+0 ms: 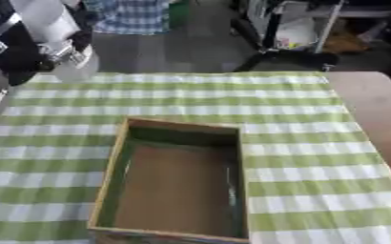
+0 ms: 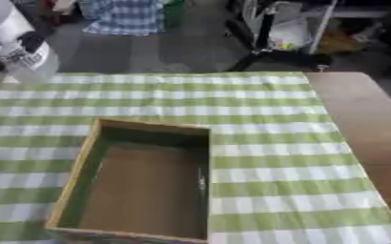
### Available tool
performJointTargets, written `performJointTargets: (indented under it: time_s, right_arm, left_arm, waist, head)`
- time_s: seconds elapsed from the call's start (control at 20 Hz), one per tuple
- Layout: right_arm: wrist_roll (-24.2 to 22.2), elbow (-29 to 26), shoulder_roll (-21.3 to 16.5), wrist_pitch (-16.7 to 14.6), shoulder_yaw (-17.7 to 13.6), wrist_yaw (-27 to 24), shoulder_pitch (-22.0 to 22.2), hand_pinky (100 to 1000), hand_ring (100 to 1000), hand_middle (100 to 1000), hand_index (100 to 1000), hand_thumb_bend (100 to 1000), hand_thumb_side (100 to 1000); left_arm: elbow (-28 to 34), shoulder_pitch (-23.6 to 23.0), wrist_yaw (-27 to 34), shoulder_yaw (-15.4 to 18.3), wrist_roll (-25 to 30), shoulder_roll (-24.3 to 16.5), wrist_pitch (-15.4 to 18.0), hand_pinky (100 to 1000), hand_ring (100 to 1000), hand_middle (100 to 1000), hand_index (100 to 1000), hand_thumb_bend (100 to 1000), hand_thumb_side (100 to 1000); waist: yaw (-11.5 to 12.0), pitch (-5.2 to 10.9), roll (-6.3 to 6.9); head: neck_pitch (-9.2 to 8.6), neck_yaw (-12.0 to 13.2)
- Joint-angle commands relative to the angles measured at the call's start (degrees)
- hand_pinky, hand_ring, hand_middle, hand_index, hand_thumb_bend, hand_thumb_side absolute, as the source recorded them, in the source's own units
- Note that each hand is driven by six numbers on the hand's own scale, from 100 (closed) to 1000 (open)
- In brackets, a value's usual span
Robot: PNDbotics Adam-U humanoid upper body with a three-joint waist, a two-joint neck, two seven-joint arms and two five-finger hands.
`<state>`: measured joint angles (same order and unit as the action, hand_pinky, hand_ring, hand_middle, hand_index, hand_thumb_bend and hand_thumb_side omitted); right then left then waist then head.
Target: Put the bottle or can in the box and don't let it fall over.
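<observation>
- Bottle [image 1: 45,19]: one, white and cylindrical, upper left of the frame, off the far left corner of the tabletop [image 1: 374,109] and up in the air, not in the box yet.
- Left robot hand [image 1: 19,59]: dark, upper left, curled round the bottle's lower part with a black finger crossing its white body. I'm holding it tilted, top leaning toward the upper left.
- Right robot hand: not visible in either view.
- Handling, my guess: rigid plastic or metal with smooth, slippery sides. Weight unknown, can't see if it's full. Tall and narrow, so tippy once set down.
- Where to hold: round the mid-to-lower body, as now. That should keep the base free to land flat.
- Box [image 1: 182,125]: one, open top, wooden rim, green inner walls, brown floor, centre to lower middle of the frame. Nothing in it.
- Cloth [image 1: 299,143]: one, green and white check, covers most of the tabletop. Bare wood shows at the right edge.
- Risk, as I judge it: the bottle must be upright before release or it topples.
</observation>
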<state>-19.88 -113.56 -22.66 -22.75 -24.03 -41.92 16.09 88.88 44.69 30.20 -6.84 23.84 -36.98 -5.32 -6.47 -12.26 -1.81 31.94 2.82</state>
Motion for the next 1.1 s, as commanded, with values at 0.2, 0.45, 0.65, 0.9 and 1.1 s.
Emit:
performJointTargets:
  time_s: [0.2,0.45,0.65,0.9,1.1]
  right_arm:
    - [0.45,-1.03,-1.96,0.21,-1.34,-0.32,0.46,922,1000,1000,1000,100,627]
    - [0.77,-1.03,-1.94,0.33,-1.67,0.11,0.62,922,1000,1000,1000,100,629]
    - [1.0,-1.03,-1.83,0.53,-1.84,0.28,0.45,922,1000,1000,1000,100,631]
    - [1.04,-1.03,-1.52,1.08,-1.75,0.57,-0.05,922,1000,1000,1000,100,632]
    - [1.02,-1.03,-1.42,1.18,-1.72,0.64,-0.16,922,1000,1000,1000,100,632]
  left_arm:
    - [7.91,-0.31,0.85,-3.02,1.43,3.1,-2.26,1000,964,272,248,171,100]
    - [12.39,-1.94,-0.56,-5.15,1.89,7.2,-3.72,1000,960,277,251,163,100]
    - [14.65,-3.92,-3.19,-6.68,3.31,9.48,-3.59,1000,964,280,254,161,100]
    - [15.21,-5.11,-5.92,-7.8,5.35,12.33,-4.33,1000,968,281,256,156,100]
    - [14.96,-5.26,-7.02,-8.03,6.09,13.03,-4.13,1000,968,281,256,156,100]
  waist:
    - [0.91,1.51,0.44]
    - [2.16,1.75,0.87]
    - [2.8,1.7,1.13]
    - [2.98,1.37,1.08]
    - [2.96,1.29,1.06]
  head:
    - [1.14,-2.18]
    - [2.4,-4.31]
    - [2.96,-4.59]
    - [2.79,-4.25]
    - [2.72,-4.1]
